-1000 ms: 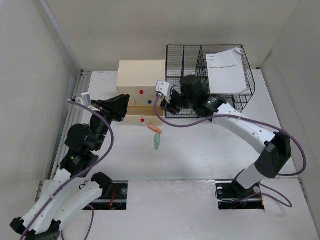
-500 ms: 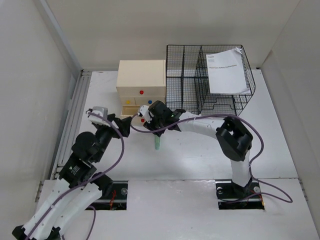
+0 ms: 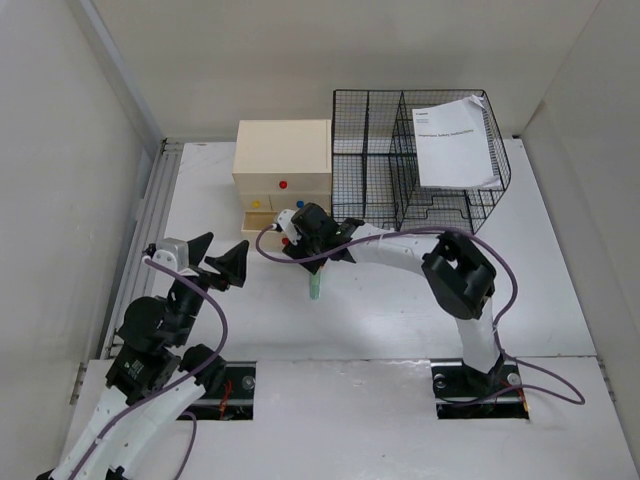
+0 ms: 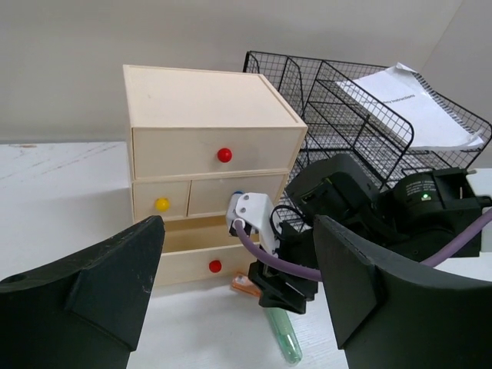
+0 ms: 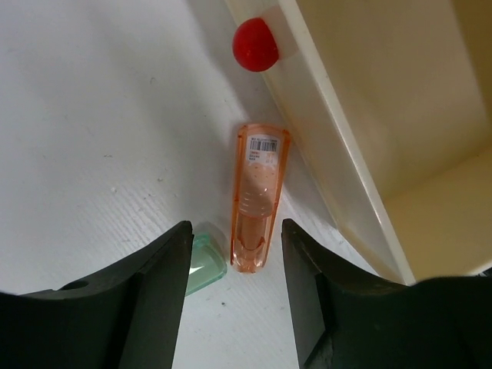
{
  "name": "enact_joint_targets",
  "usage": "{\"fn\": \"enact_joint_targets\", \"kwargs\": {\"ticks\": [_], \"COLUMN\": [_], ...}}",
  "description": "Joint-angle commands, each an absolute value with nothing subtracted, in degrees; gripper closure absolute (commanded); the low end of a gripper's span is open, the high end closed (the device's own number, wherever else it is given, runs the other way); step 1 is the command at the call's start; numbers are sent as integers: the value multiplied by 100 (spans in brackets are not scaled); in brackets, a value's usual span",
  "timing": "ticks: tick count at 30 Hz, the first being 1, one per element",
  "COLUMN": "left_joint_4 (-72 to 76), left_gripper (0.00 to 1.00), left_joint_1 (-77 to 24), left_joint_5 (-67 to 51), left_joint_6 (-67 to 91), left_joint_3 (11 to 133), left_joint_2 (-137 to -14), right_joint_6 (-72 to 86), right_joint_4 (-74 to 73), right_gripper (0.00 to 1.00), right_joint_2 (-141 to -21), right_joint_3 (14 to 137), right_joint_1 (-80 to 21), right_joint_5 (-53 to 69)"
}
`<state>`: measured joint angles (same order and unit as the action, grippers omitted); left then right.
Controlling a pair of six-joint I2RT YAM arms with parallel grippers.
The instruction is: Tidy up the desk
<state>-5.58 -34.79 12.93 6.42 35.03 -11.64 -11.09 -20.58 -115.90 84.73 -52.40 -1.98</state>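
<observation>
The desk (image 3: 400,320) is a white tabletop carrying a cream drawer box (image 3: 283,185) whose bottom drawer (image 5: 369,115) stands pulled out. An orange see-through tube (image 5: 257,200) lies flat on the desk beside the drawer front, below its red knob (image 5: 255,44). My right gripper (image 5: 234,231) hovers over the tube, open, one finger on each side and touching nothing. A green tube (image 3: 315,288) lies just nearer; its end (image 5: 204,261) shows by my left finger. My left gripper (image 3: 215,260) is open and empty, left of the drawer and facing the box (image 4: 211,146).
A black wire-mesh rack (image 3: 420,170) stands at the back right with a white printed sheet (image 3: 455,140) on top. A ribbed metal rail (image 3: 150,230) runs along the desk's left edge. The right arm (image 3: 455,275) arches across the middle.
My left gripper opened and drew back from the drawer toward the near left. The right arm swung from the rack down over the orange tube, its jaws widening.
</observation>
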Motion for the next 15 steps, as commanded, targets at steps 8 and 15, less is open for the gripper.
{"fn": "enact_joint_targets", "kwargs": {"ticks": [8,15], "left_joint_4": [-308,-308], "left_gripper": [24,23], "left_joint_1": [-3463,-3463], "left_joint_5": [1310,1310], "left_joint_6": [492,492], "left_joint_3": [3472,3472], "left_joint_2": [-1037,-1037], "right_joint_6": [-1028,-976], "right_joint_4": [-1907,-2030], "right_gripper": [44,46], "right_joint_2": [-11839,-12006], "right_joint_3": [8736,8789], "right_joint_1": [-5160,-4939], "right_joint_5": [-431,113]}}
